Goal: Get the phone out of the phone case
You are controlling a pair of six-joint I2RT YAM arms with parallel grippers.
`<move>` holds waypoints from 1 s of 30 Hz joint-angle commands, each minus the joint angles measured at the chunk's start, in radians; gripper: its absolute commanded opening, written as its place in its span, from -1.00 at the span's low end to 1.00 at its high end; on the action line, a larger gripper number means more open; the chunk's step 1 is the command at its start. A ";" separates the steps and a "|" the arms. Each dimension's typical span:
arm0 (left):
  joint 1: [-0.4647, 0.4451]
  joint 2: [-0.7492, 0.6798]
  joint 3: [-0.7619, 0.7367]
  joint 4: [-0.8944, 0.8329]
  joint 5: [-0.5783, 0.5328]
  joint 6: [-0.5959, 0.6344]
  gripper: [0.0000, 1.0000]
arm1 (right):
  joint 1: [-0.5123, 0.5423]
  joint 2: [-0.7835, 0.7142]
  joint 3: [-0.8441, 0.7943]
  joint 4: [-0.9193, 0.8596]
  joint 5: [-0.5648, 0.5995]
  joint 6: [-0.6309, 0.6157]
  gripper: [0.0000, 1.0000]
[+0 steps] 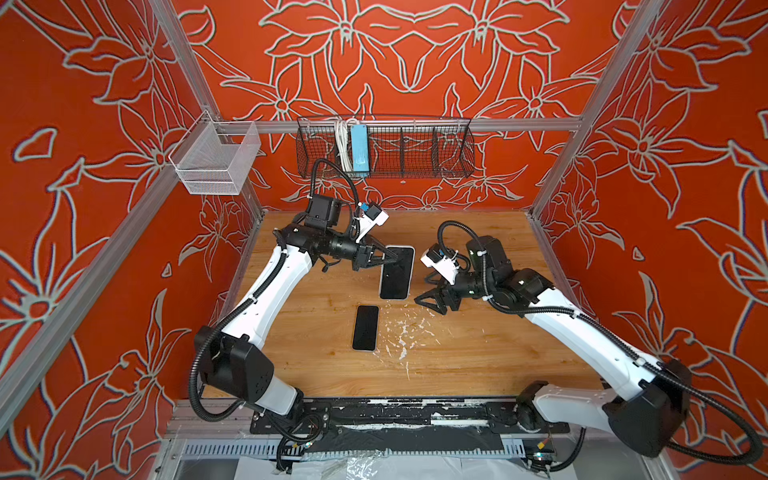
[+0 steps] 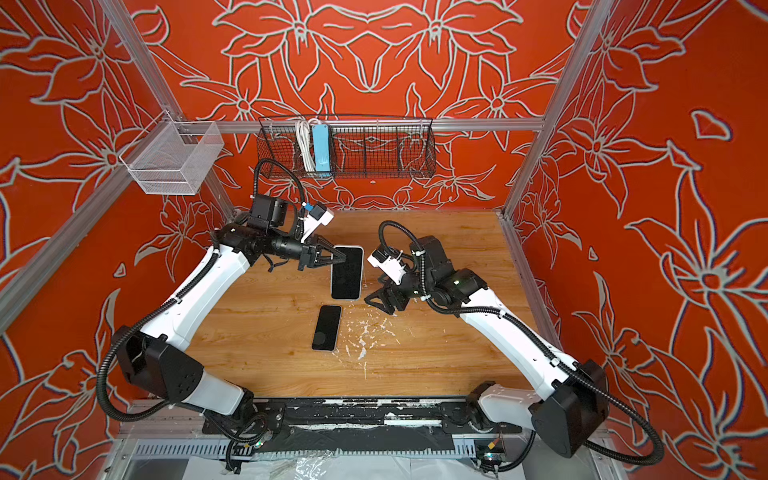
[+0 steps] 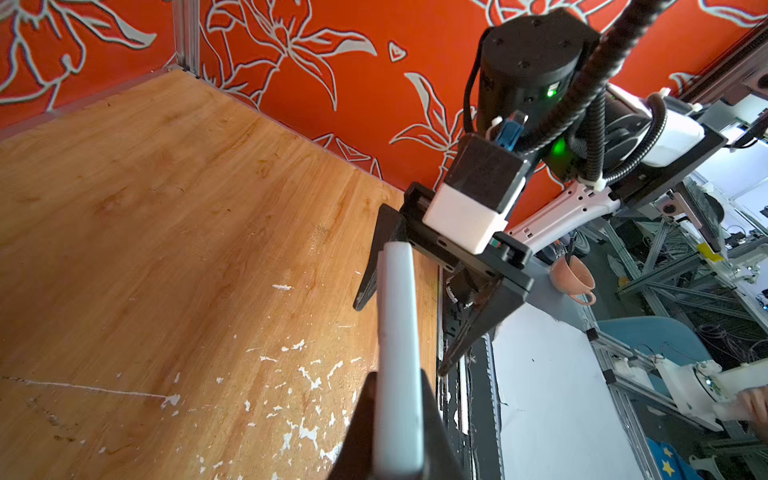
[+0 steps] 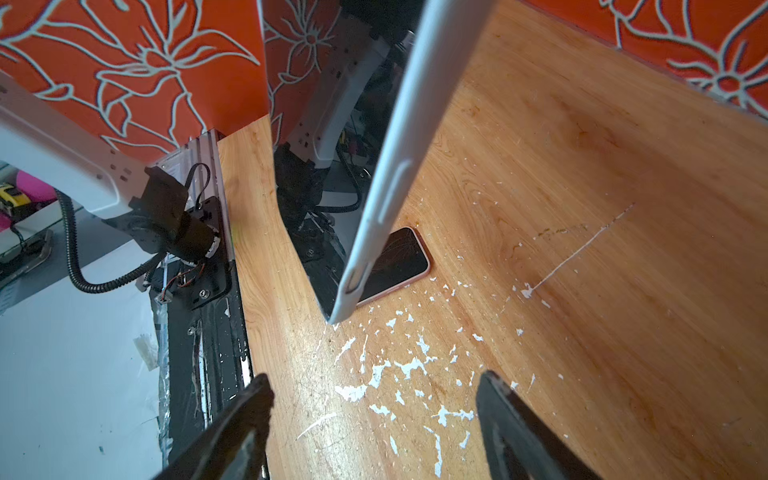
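Note:
My left gripper (image 1: 392, 259) (image 2: 343, 258) is shut on the top corner of the white phone case (image 1: 397, 272) (image 2: 347, 272) and holds it above the table. In the left wrist view the case (image 3: 397, 311) shows edge-on between my fingers. Its dark glossy face mirrors an arm in the right wrist view (image 4: 415, 124). I cannot tell whether that face is a screen or the bare inside. A dark phone (image 1: 365, 328) (image 2: 327, 328) (image 4: 403, 257) with a pink edge lies flat on the wood, apart from the case. My right gripper (image 1: 430, 305) (image 2: 380, 301) (image 4: 374, 380) stands open and empty, beside the case's lower end.
The wooden table (image 1: 311, 365) has white paint flecks (image 1: 403, 332) right of the phone. A black wire basket (image 1: 415, 145) with a blue box hangs on the back wall. A white mesh basket (image 1: 212, 162) hangs at the back left. Orange walls close in three sides.

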 commanded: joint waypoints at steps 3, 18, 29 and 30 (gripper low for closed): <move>0.003 0.009 0.020 -0.020 0.076 0.042 -1.00 | -0.004 0.025 0.033 -0.007 -0.105 -0.048 0.48; 0.003 0.004 0.034 -0.006 0.117 0.016 -1.00 | 0.020 0.090 0.070 -0.057 -0.169 -0.058 0.10; -0.006 -0.006 0.034 0.019 0.157 -0.005 -1.00 | 0.051 0.106 0.072 -0.044 -0.188 -0.053 -0.12; -0.008 -0.006 0.036 0.019 0.158 -0.006 -1.00 | 0.052 0.106 0.072 -0.039 -0.190 -0.050 -0.14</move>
